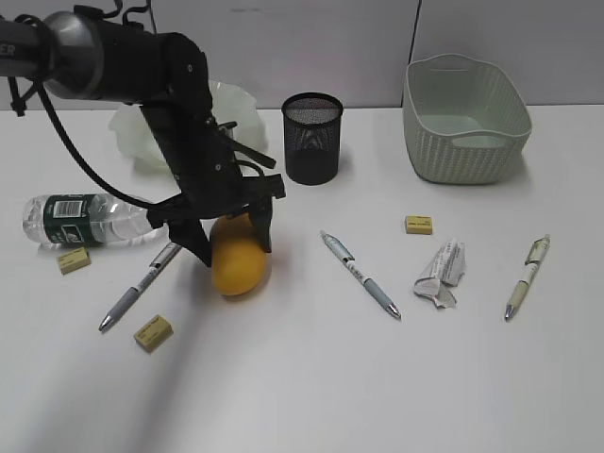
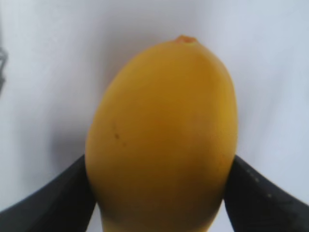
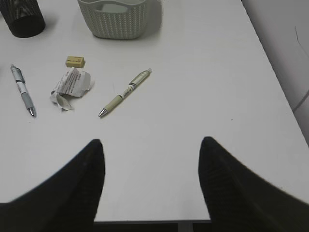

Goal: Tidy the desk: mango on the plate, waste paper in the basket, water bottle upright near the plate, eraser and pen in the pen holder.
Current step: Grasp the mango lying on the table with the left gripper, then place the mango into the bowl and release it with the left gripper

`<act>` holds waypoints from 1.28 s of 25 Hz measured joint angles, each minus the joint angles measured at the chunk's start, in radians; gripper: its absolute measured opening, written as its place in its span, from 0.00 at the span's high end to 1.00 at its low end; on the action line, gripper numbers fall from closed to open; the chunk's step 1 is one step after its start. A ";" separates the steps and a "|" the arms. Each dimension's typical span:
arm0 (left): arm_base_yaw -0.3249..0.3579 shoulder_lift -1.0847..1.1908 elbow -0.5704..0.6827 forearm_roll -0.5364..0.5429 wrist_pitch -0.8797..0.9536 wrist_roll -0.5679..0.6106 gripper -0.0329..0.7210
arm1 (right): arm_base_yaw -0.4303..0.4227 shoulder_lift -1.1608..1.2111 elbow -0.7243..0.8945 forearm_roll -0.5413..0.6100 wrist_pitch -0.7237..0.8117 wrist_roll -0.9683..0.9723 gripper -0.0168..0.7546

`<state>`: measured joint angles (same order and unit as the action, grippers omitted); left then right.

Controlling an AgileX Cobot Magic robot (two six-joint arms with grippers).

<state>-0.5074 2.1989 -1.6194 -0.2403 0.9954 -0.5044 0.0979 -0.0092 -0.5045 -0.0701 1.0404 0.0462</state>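
Note:
The yellow-orange mango (image 1: 238,260) lies on the white desk (image 1: 311,377), and my left gripper (image 1: 236,253) is shut on it. In the left wrist view the mango (image 2: 164,135) fills the space between the two black fingers, and both touch its sides. The ruffled green plate (image 1: 241,102) stands behind the arm. The water bottle (image 1: 85,219) lies on its side at the left. Waste paper (image 1: 441,274) sits right of centre. My right gripper (image 3: 152,141) hangs open over bare desk near the front edge.
The black mesh pen holder (image 1: 312,137) and the sage basket (image 1: 462,132) stand at the back. Three pens (image 1: 140,297) (image 1: 360,274) (image 1: 526,276) and three yellow erasers (image 1: 74,260) (image 1: 153,332) (image 1: 418,224) lie scattered on the desk.

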 joint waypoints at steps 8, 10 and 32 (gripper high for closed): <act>0.000 -0.002 -0.007 0.037 0.025 0.041 0.18 | 0.000 0.000 0.000 0.000 0.000 0.000 0.34; 0.000 -0.011 -0.007 0.042 0.045 0.058 0.18 | 0.000 0.000 0.000 0.000 0.000 0.000 0.34; 0.123 -0.125 -0.320 0.132 0.223 0.213 0.18 | 0.000 0.000 0.000 0.000 0.000 0.000 0.34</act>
<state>-0.3845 2.0741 -1.9394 -0.1087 1.2185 -0.2916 0.0979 -0.0092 -0.5045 -0.0701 1.0404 0.0462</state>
